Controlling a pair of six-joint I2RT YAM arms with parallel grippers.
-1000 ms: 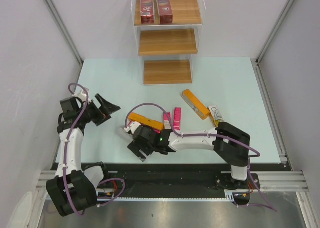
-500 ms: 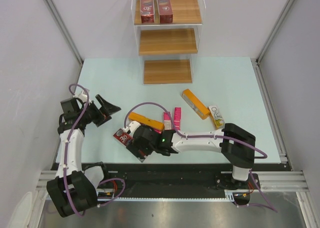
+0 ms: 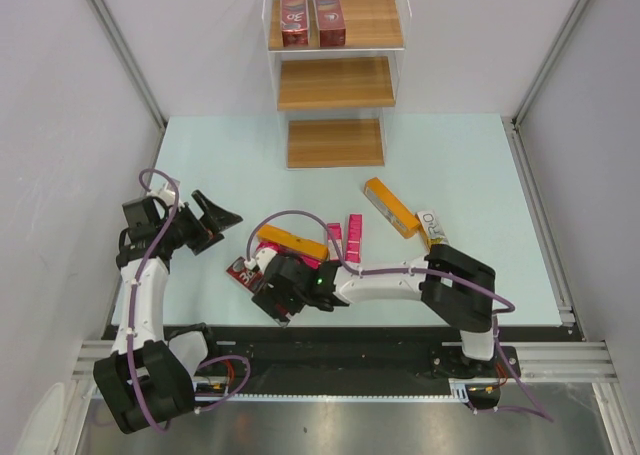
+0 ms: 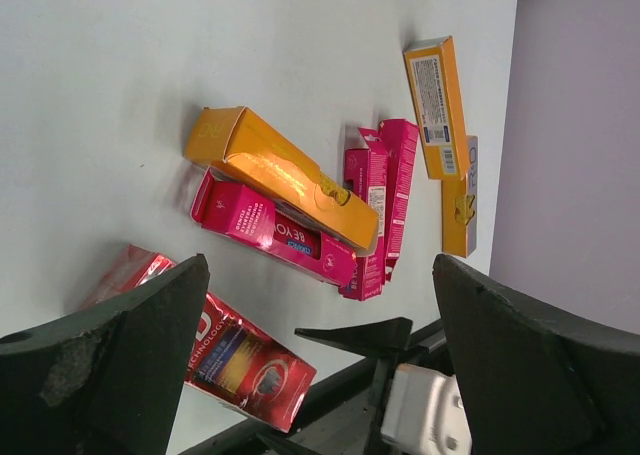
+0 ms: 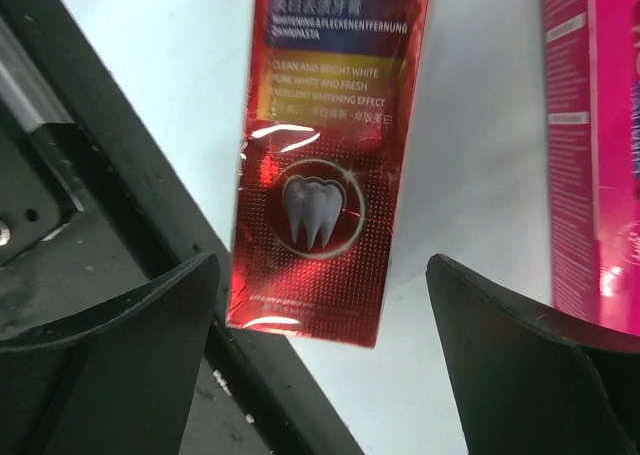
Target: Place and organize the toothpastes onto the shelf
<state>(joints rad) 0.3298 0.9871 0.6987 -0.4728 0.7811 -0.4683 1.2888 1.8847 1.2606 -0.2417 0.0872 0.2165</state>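
Two dark red toothpastes point(image 3: 293, 12) point(image 3: 328, 12) lie on the top board of the shelf point(image 3: 336, 83). On the table lie orange cartons point(image 3: 291, 242) point(image 3: 392, 207) point(image 3: 432, 230) and slim pink ones point(image 3: 353, 237). A dark red carton point(image 3: 243, 272) point(image 5: 320, 145) point(image 4: 235, 360) lies near the front edge. My right gripper point(image 3: 275, 290) point(image 5: 320, 365) hovers open over its near end, its fingers on either side and apart from it. My left gripper point(image 3: 215, 220) point(image 4: 320, 375) is open and empty at the left, facing the pile.
The black front rail point(image 5: 100, 225) runs just beside the dark red carton's end. A pink carton point(image 4: 275, 230) lies under the orange one point(image 4: 280, 175). The shelf's middle and lower boards point(image 3: 336, 142) carry nothing. Grey walls close in both sides.
My right gripper has shifted slightly toward the front edge, and the dark red carton now shows beside it. The left arm has not moved.
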